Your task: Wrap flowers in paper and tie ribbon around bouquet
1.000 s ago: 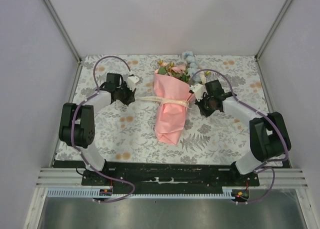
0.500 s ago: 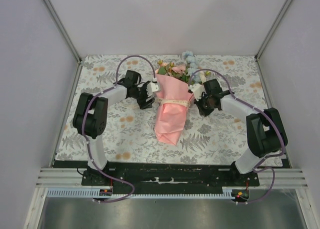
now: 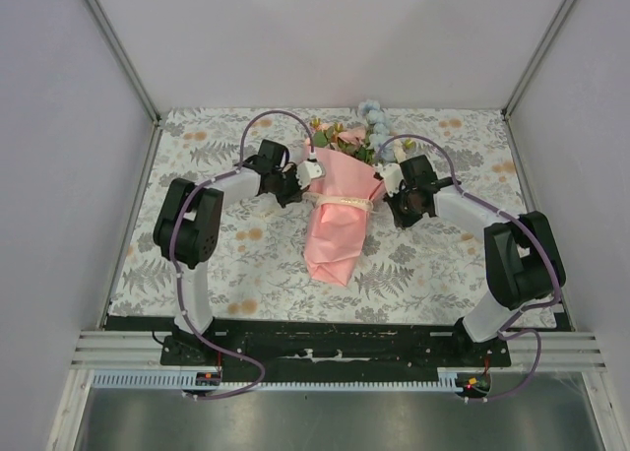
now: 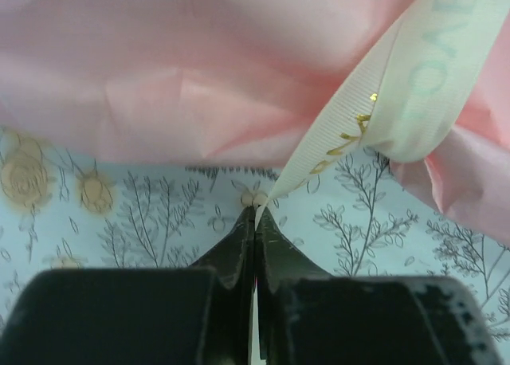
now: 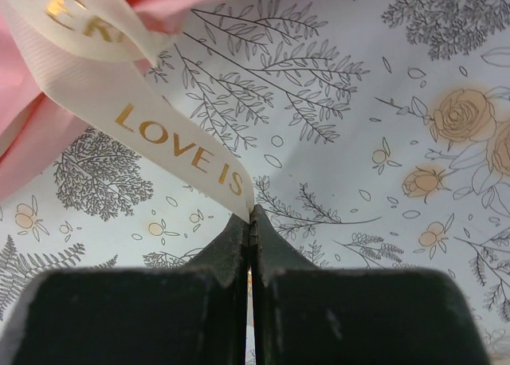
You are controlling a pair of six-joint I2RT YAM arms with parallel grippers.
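1. Bouquet [image 3: 333,225]: lies mid-table on the printed tablecloth [image 3: 236,259], blooms toward the far wall, folded tip toward the arm bases. Paper [image 4: 199,78] is closed round the stems; flowers [image 3: 346,136] show at the top.
2. Ribbon [image 3: 343,202]: cream band w/ gold lettering, round the waist of the cone; one tail leaves each side.
3. Left gripper [image 4: 255,215]: jaws clenched on the left tail, which runs taut up to the paper. It sits just beside the bouquet's upper left side.
4. Right gripper [image 5: 252,213]: jaws clenched on the right tail, just beside the cone's right flank.
5. Step in hand (judged): tightening or knotting the band. To do it well:
   - keep even tension on both tails;
   - pull in opp. directions along the waist line, so the cone neither rolls nor slides;
   - keep the pull low, near the cloth, so the paper isn't lifted;
   - don't over-pull: thin paper creases or tears, and a tail may slip from the tips.
6. Vs. 1 s ago: the left arm stood well left of the bouquet w/ its tail stretched over the cloth. Now it is drawn in beside the paper, and the tail is no longer laid out. Right arm & bouquet approx. unchanged.
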